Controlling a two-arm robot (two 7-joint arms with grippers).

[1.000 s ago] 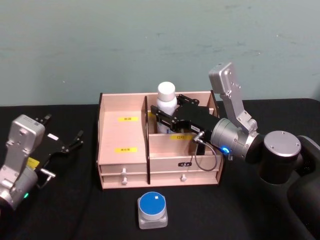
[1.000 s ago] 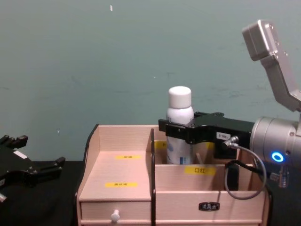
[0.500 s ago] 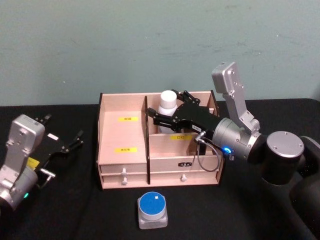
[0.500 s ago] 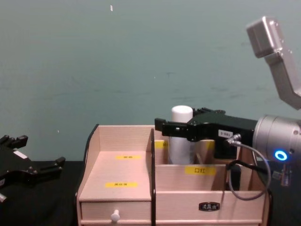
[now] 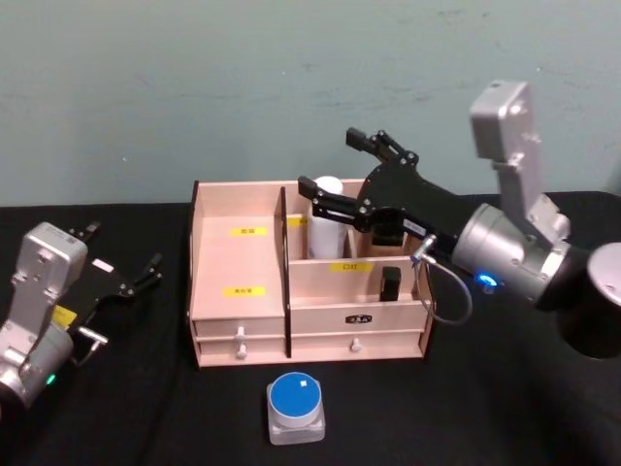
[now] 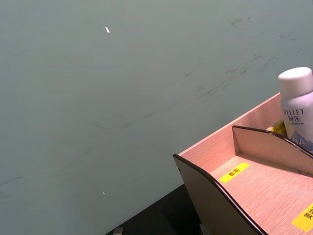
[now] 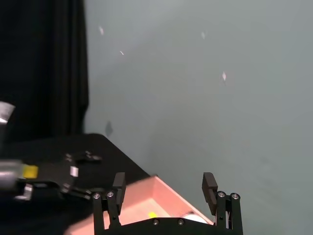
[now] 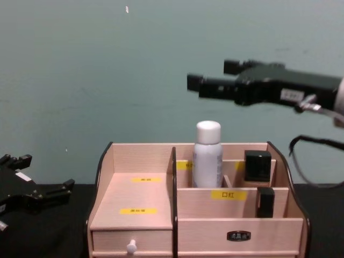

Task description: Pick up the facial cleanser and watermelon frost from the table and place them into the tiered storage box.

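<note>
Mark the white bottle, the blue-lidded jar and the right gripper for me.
white bottle (image 8: 207, 157), chest view, middle of its body.
blue-lidded jar (image 5: 295, 396), head view, centre of the lid.
right gripper (image 5: 328, 160), head view, midway between its open fingertips.

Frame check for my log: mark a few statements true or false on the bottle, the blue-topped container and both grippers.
1. The white bottle stands upright in the tiered storage box. True.
2. The right gripper is shut on the bottle. False: it is open, above the box, clear of the bottle.
3. The blue-topped container lies inside the box. False: it sits on the table in front of it.
4. The left gripper is open, left of the box. True.
</note>
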